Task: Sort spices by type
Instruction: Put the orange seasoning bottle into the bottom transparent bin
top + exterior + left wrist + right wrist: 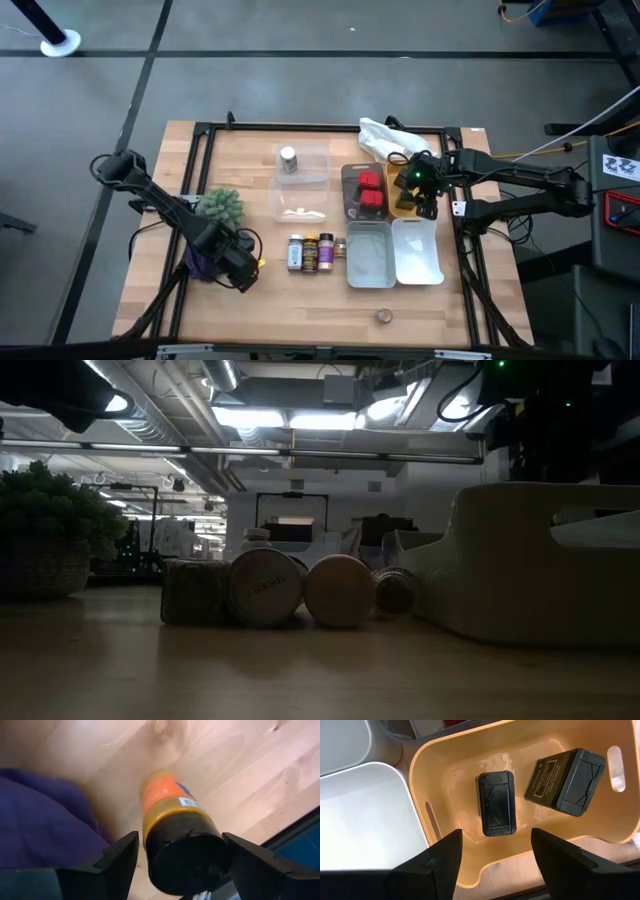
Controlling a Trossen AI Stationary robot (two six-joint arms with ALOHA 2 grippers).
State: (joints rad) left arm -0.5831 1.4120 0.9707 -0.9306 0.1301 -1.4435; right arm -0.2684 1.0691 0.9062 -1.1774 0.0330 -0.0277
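Hovering over the yellow bin [440, 775] at three o'clock on the bench [240, 300], right gripper [492, 852] jaws apart and empty above two dark tins [496, 802]. Straddling an orange-labelled jar [172, 815] standing at eight o'clock, left gripper [180, 857] jaws apart, crowding the purple cloth [45, 820] alongside. Lying nearby at six o'clock, four jars [311, 251].

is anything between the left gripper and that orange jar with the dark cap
Nothing visible. In the left wrist view the orange jar stands upright on the wood, its dark cap between the open fingers of the left gripper. The purple cloth sits off to one side, not in the gap.
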